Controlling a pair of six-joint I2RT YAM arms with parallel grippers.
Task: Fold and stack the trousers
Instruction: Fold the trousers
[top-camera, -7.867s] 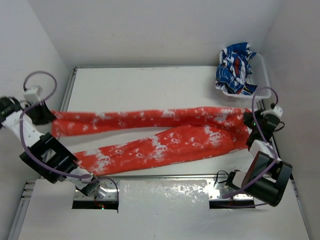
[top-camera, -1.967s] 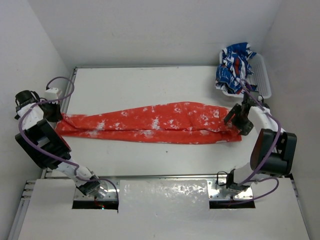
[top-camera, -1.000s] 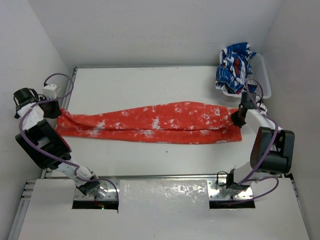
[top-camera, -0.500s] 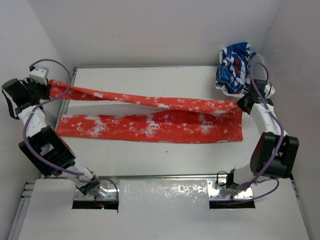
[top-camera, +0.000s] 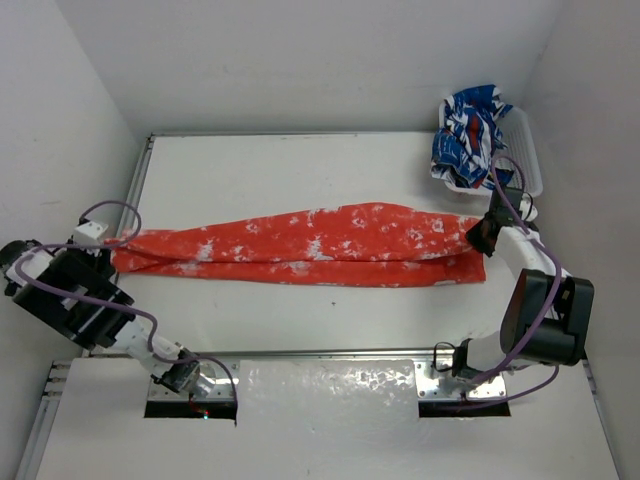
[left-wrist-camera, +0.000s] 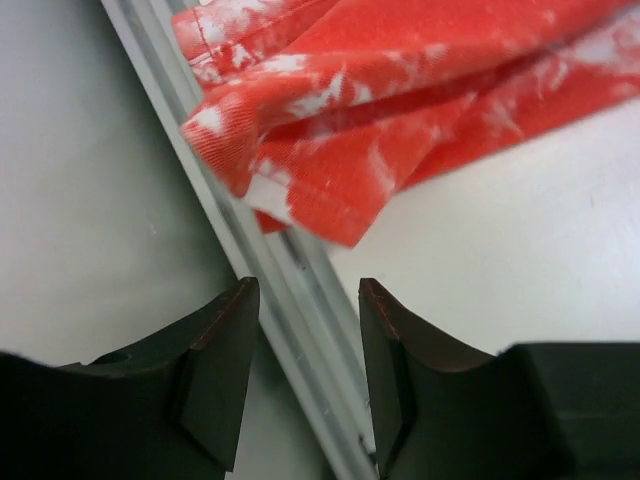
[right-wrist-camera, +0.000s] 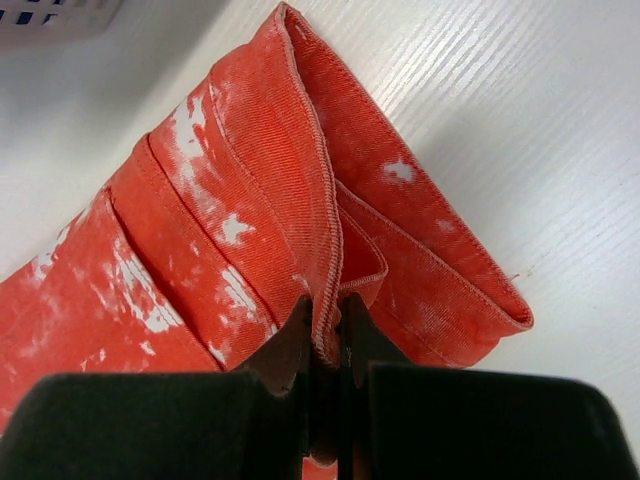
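Right pincer tight on trousers; left pincer agape, apparently clear of them.

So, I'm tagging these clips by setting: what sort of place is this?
Likely a robotics lab cell, not a home: bare white walls enclose a white table, with robot arms bolted at its near edge.

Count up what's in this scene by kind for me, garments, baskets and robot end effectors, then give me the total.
Garments: 2, the trousers and the patterned garment
Baskets: 1, the white basket
End effectors: 2, the left end effector and the right end effector
Total: 5
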